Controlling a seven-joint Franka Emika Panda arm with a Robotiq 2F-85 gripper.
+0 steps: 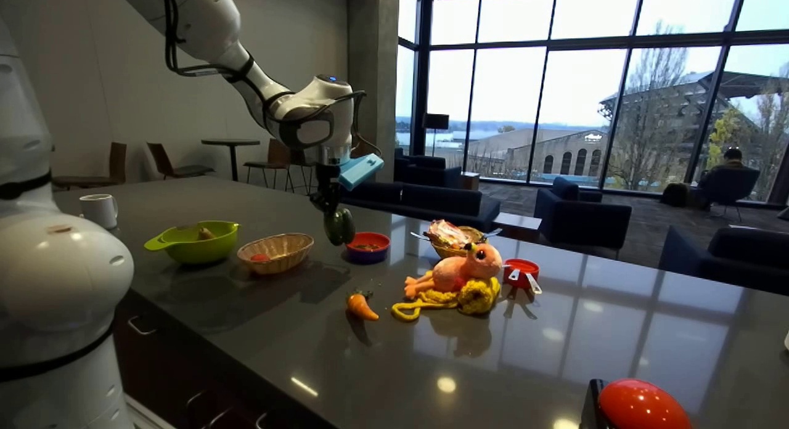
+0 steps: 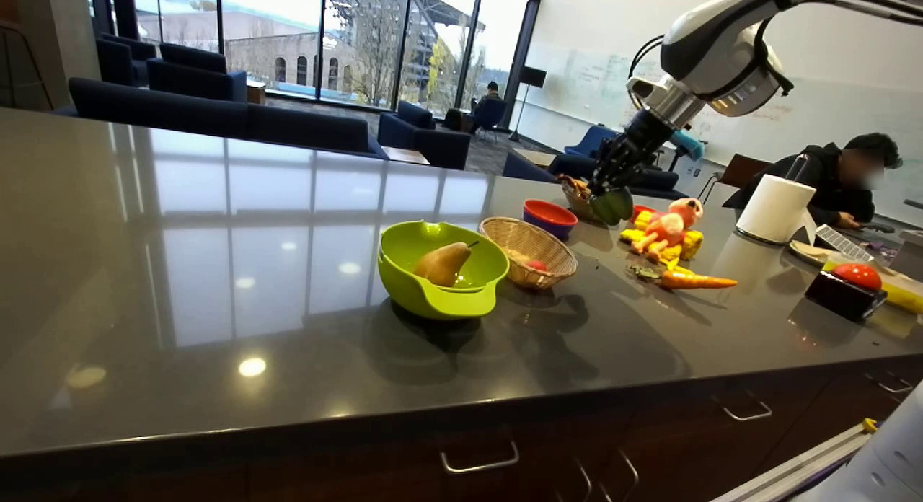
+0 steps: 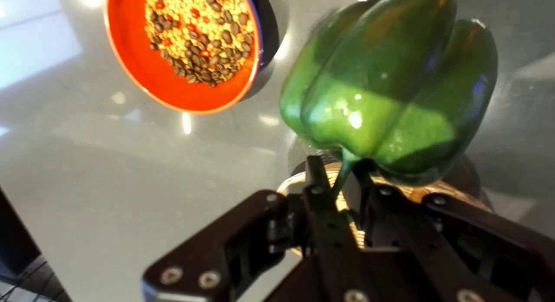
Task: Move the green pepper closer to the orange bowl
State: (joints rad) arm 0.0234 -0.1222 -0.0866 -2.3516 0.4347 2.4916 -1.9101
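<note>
Lime-green bowl stands nearest on the bench in an exterior view; a pear lies in it. Just behind: a wicker basket holding a small red piece. To the right, a carrot lies on the bench; further right, a red dome button sits on a black box.

Next out: orange bowl, upright, purple on its outside. Wrist view shows yellow grains, dark beans and red bits in it. Green pepper hangs above the bench near the orange bowl, the two apart in the wrist view; exact height cannot be told. The jaws stand close together, pinching the green pepper by its stem.

Right of the green pepper in both exterior views, a pink plush toy lies on a yellow knitted piece. Farther: a paper roll, upright, and a second basket, contents unclear.

Beyond the bench: a seated person in dark clothes, dark blue sofas, then tall windows.
</note>
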